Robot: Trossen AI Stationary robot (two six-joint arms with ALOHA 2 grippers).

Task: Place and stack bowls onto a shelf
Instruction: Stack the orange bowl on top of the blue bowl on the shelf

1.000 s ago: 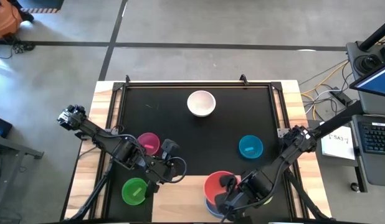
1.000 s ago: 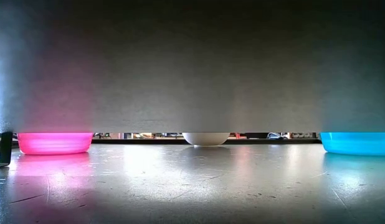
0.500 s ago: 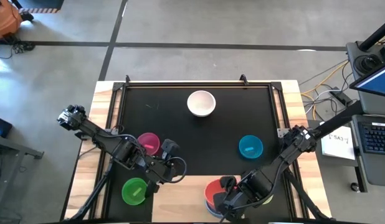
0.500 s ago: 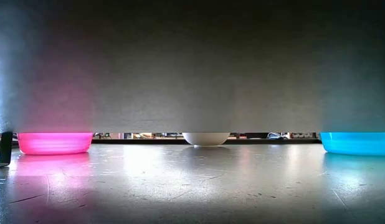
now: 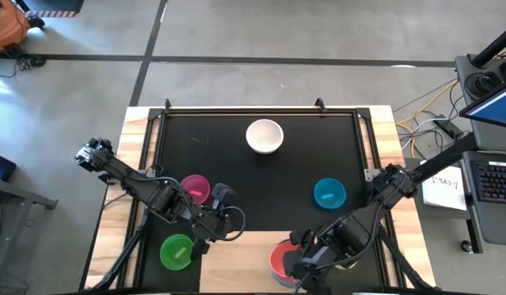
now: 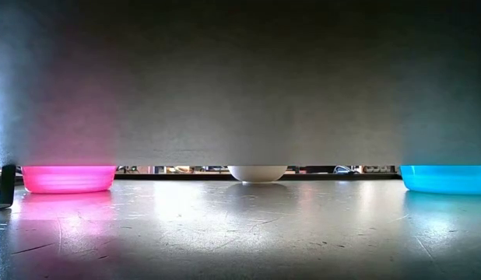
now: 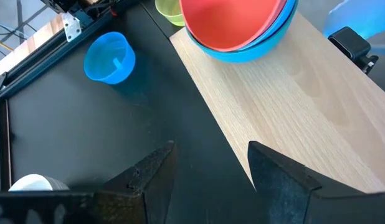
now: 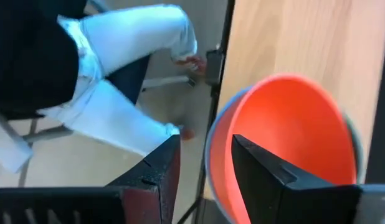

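Observation:
A red bowl point(image 5: 279, 257) sits nested in a grey-blue bowl point(image 7: 267, 45) on the light-wood shelf point(image 5: 237, 264) at the table's near edge. My right gripper point(image 8: 205, 143) is open and straddles the red bowl's near rim point(image 8: 211, 155), one finger inside the bowl and one outside. My left gripper point(image 5: 230, 220) hovers open over the shelf's left end point(image 7: 292, 106) with nothing between its fingers. On the black mat rest the green point(image 5: 177, 251), magenta point(image 5: 195, 188), white point(image 5: 264, 136) and cyan point(image 5: 329, 193) bowls. A yellow-green bowl point(image 7: 167, 9) shows behind the stack.
A black frame with wooden strips point(image 5: 138, 123) borders the mat. A person's legs in white trousers point(image 8: 124, 74) are beyond the table's near edge. A desk with a keyboard point(image 5: 492, 180) is off to the right. The mat's middle point(image 5: 261, 188) holds nothing.
My right gripper has moved toward the table's near edge with the red bowl. The bowl now sits lower, nested in the grey-blue bowl on the shelf. My left arm has kept still.

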